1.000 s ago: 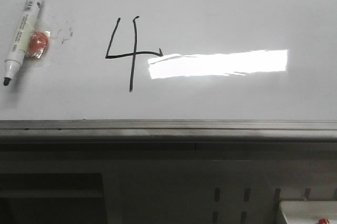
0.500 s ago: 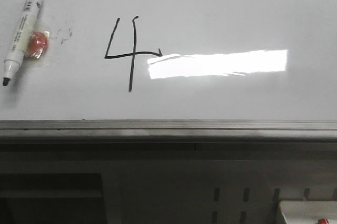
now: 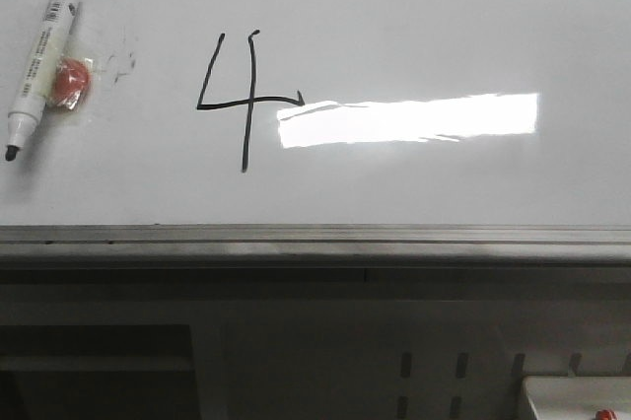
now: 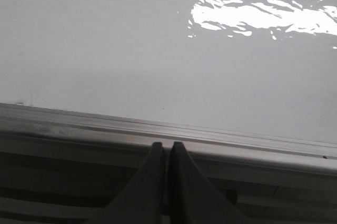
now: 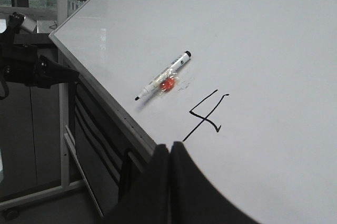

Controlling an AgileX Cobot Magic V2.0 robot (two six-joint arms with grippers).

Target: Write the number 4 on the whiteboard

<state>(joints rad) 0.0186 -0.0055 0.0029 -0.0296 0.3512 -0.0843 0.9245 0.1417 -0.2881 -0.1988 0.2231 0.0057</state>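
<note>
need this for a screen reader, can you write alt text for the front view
A black hand-drawn number 4 sits on a glossy whiteboard, its crossbar running into a bright rectangular light reflection. A capless marker lies at far left against a small orange object.

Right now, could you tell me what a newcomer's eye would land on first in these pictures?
Most likely the black number 4 drawn left of centre on the whiteboard, with a bright rectangular light reflection just to its right. Next, the uncapped marker lying at the board's far left beside a small orange-red object. Both grippers, left and right, are shut and empty.
</note>
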